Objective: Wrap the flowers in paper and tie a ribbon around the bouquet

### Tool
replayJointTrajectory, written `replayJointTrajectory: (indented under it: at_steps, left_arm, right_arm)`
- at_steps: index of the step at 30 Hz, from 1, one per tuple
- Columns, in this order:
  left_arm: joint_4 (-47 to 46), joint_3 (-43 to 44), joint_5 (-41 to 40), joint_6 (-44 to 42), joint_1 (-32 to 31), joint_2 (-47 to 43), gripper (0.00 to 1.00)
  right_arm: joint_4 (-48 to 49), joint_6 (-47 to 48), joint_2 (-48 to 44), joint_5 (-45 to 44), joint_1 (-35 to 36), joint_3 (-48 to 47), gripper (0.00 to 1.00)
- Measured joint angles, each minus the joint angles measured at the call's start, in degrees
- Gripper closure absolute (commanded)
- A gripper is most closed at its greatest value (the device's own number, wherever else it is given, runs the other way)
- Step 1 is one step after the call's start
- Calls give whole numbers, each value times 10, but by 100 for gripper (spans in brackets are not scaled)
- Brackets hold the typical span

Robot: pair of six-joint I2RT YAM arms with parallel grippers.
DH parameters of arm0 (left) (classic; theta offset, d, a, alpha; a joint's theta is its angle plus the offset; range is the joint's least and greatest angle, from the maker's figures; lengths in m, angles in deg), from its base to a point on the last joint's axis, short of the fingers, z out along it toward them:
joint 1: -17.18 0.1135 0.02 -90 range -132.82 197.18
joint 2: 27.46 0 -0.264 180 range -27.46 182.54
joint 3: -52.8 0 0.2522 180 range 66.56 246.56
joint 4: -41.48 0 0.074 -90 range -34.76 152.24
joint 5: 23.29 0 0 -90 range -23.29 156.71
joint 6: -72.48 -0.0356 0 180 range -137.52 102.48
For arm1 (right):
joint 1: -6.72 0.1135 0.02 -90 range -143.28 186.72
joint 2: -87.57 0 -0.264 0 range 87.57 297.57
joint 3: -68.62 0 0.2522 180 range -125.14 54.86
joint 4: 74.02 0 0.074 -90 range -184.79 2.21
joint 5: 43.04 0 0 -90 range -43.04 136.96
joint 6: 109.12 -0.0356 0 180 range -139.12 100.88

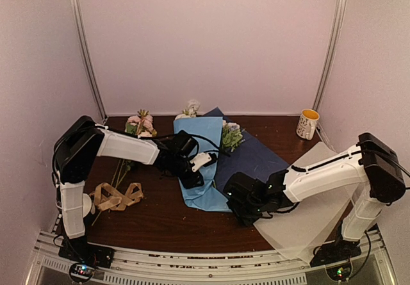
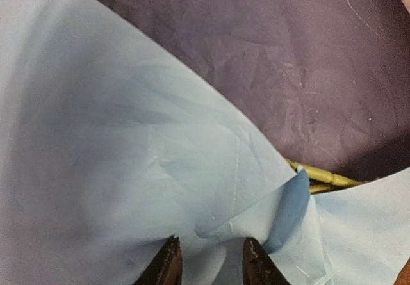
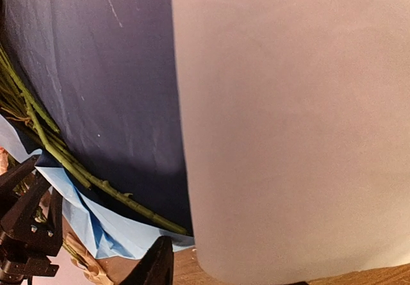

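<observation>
The dark table point(image 1: 160, 224) carries everything; the biggest thing on it is a pale sheet point(image 1: 307, 227), just beside the right gripper point(image 1: 246, 213) on its outer side. Next comes the paper point(image 1: 256, 157); its navy face lies open between the two sets of fingers, and its light-blue flap is folded across, directly under the left gripper point(image 2: 211, 262). The left fingers stand a little apart, astride a puckered ridge of that flap; whether they truly nip it I cannot tell. Only one right finger shows in its own view, the pale sheet hiding the rest, so I cannot tell its state either.

The flowers point(image 1: 230, 134) lie on the navy face, blooms at the far end beyond the left fingers; the stems point(image 2: 320, 175) slip under the flap just beside the left fingertips and run on toward the right finger. Some loose pink flowers point(image 1: 139, 125) lie behind the left forearm and the ribbon point(image 1: 115, 196) in front of it, well apart from both sets of fingers; a mug point(image 1: 307, 123) stands far beyond the right ones.

The wrap looks half made: one flap over, the navy side to come. To do it well, the left fingers should pin the flap against the stems; the right should catch the navy edge alone, not the pale sheet alongside it; the fold should be snug at the stem end and looser at the blooms.
</observation>
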Motion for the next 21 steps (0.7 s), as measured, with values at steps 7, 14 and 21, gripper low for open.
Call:
replayJointTrajectory:
  at_steps: [7,14,21]
  left_arm:
    - [0,0,0,-2,0,0,64]
    - [0,0,-1,-2,0,0,64]
    - [1,0,-1,-3,0,0,64]
  right_arm:
    - [4,0,8,-1,-11,-6,66]
    - [12,7,19,0,-20,-12,79]
    - [17,21,26,0,-27,-14,97]
